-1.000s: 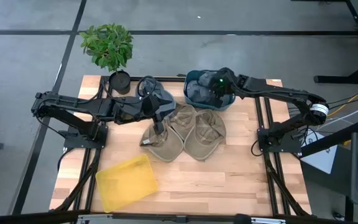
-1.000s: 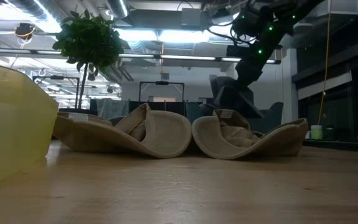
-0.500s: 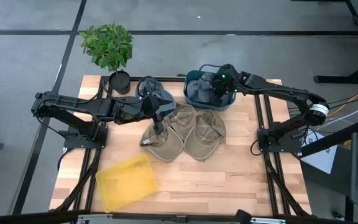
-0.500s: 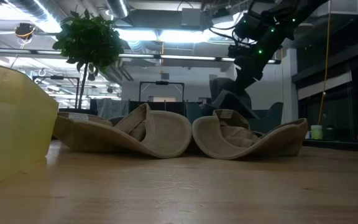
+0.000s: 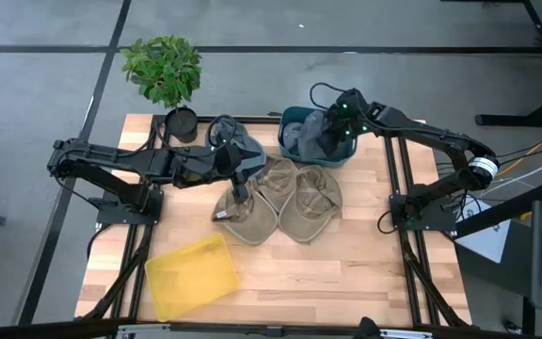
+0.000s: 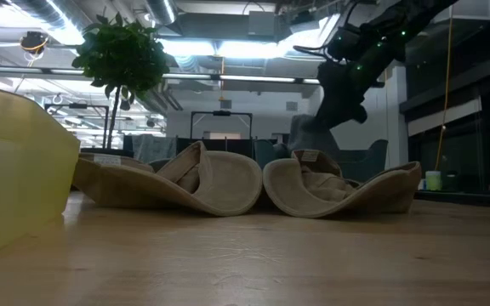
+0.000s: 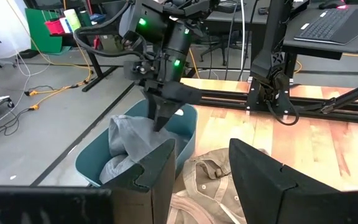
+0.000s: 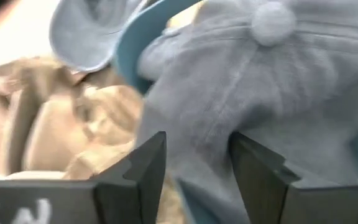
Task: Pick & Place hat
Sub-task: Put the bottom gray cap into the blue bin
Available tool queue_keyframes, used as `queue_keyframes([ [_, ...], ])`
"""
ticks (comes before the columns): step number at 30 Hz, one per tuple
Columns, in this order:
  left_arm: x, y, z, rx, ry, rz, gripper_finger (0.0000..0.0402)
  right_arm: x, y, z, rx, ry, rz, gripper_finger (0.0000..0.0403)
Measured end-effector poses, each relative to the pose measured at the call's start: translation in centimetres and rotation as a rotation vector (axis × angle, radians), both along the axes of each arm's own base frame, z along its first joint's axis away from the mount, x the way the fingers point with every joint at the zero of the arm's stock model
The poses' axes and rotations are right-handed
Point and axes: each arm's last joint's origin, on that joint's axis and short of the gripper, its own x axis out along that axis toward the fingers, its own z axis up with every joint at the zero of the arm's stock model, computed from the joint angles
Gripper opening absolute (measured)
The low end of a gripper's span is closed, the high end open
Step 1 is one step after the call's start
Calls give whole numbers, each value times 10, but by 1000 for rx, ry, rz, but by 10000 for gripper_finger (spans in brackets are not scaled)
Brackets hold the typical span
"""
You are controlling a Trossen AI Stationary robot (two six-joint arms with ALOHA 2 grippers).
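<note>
Right gripper (image 5: 332,141) fingers open, letting go of grey hat (image 5: 316,137) in blue bin (image 5: 292,118) at counter (image 5: 346,273) back. Left gripper (image 5: 243,169) waits above tan hats (image 5: 280,202), fingers apart, holding nothing.

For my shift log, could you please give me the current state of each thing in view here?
Right tool: opening, letting go of the grey hat, above the teal bin.
Grey hat: being let go, in the bin.
Teal bin: upright, holding grey hats.
Left tool: open, empty, above the tan hats.
Tan hats: upside down on the table.
Yellow bin: empty.
</note>
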Motion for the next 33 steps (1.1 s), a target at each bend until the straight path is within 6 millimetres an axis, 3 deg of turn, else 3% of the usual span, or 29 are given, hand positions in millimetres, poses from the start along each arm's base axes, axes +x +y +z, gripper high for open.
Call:
queue_keyframes([
  [10,0,0,0,-2,-1,-3,145,7,7,2,49,-65,91,187],
  [20,0,0,0,-4,-1,-4,145,0,8,28,-53,-146,-77,151],
  [25,0,0,0,-17,-7,0,145,0,20,39,-26,-201,-94,143],
  [33,0,0,0,-17,-8,3,145,18,48,38,26,-203,-149,142],
])
